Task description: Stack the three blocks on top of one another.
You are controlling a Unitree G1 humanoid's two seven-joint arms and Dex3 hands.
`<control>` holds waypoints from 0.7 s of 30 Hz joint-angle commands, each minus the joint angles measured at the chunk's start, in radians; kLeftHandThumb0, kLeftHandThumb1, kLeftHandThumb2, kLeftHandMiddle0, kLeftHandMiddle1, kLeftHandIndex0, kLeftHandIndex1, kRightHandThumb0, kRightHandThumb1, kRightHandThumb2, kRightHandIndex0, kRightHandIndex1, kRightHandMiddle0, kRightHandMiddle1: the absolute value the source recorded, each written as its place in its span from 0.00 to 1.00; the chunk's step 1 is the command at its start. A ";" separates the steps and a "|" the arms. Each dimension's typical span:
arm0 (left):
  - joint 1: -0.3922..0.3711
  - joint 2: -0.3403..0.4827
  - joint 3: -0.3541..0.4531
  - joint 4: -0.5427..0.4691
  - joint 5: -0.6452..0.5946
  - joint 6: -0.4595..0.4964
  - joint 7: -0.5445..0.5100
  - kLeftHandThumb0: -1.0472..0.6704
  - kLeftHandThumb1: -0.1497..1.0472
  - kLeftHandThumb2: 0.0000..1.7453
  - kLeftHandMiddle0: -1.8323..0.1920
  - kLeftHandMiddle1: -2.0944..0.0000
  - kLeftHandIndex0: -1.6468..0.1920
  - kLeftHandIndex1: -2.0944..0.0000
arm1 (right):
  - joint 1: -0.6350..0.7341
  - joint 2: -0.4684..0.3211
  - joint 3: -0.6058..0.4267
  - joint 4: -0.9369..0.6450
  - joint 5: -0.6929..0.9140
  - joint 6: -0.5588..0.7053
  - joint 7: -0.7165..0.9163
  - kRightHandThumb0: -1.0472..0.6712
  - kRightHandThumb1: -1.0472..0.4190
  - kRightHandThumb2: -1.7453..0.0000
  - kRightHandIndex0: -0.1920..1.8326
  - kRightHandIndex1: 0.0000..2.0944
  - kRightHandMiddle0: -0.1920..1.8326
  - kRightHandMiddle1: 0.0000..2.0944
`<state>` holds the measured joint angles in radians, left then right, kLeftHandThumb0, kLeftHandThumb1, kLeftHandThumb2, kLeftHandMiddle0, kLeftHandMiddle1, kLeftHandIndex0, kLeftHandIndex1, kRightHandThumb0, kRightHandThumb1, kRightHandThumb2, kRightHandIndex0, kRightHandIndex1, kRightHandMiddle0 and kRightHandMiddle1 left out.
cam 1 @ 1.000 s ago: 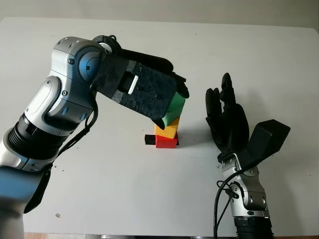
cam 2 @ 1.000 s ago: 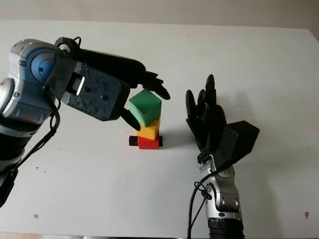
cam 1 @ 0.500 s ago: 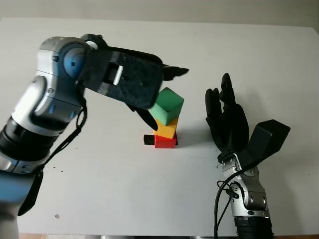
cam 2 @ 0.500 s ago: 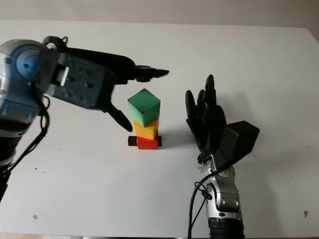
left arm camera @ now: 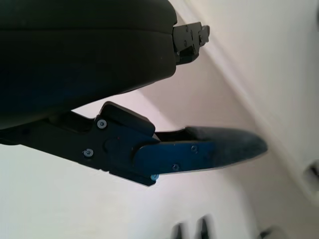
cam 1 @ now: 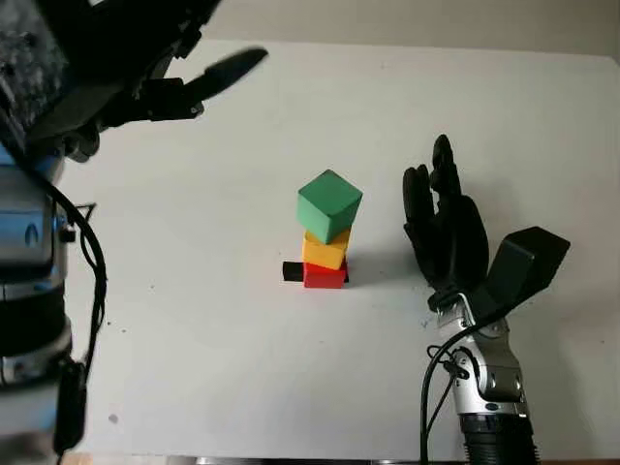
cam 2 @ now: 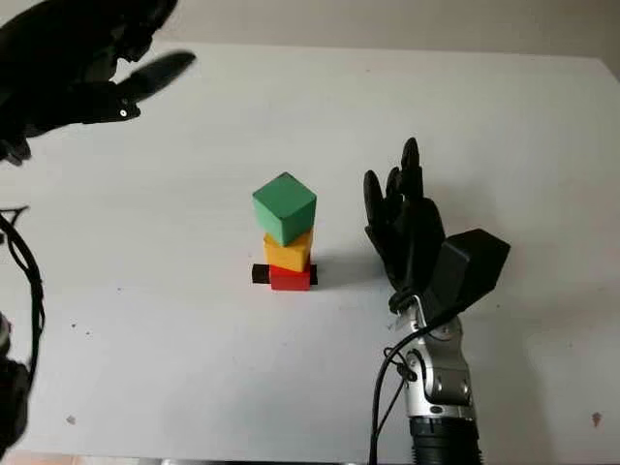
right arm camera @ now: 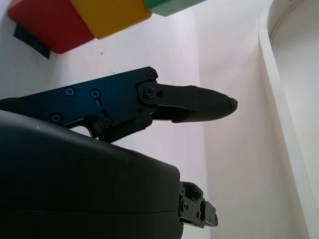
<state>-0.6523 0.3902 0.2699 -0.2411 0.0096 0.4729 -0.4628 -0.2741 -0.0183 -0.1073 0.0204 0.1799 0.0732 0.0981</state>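
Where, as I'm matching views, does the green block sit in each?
Left eye view: green block at centre, topping the stack.
Right eye view: centre, slightly leftward.
Right wrist view: a sliver, beside the yellow block.
Left wrist view: its own left hand instead.
Shared landmark: that yellow block, directly beneath it.

— Where's your black three-fingered left hand (cam 1: 145, 77)?
— Raised high at the far left, open and holding nothing.
— And your black three-fingered right hand (cam 2: 402, 232)?
— Upright on its silver wrist (cam 2: 436, 373), open too, palm toward the left hand.
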 commanded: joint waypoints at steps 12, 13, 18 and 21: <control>0.294 -0.205 0.009 0.244 -0.130 -0.298 0.230 0.19 1.00 0.37 1.00 1.00 1.00 1.00 | -0.039 -0.072 -0.006 -0.011 -0.068 -0.055 0.002 0.21 0.00 0.64 0.00 0.00 0.00 0.00; 0.309 -0.211 0.001 0.256 -0.128 -0.317 0.237 0.18 1.00 0.37 1.00 1.00 1.00 1.00 | -0.039 -0.072 -0.004 -0.014 -0.072 -0.047 -0.002 0.21 0.00 0.64 0.00 0.00 0.00 0.00; 0.357 -0.239 -0.028 0.260 -0.147 -0.350 0.258 0.17 1.00 0.37 1.00 1.00 1.00 1.00 | -0.033 -0.072 -0.004 -0.027 -0.074 -0.019 -0.009 0.22 0.00 0.63 0.00 0.00 0.00 0.00; 0.397 -0.244 -0.060 0.228 -0.144 -0.351 0.260 0.16 1.00 0.39 1.00 1.00 1.00 1.00 | -0.026 -0.071 -0.002 -0.041 -0.077 -0.003 -0.013 0.22 0.00 0.63 0.00 0.00 0.00 0.00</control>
<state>-0.2824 0.1521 0.2225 0.0117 -0.1312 0.1334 -0.2042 -0.3094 -0.0803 -0.1122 0.0044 0.1055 0.0635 0.0869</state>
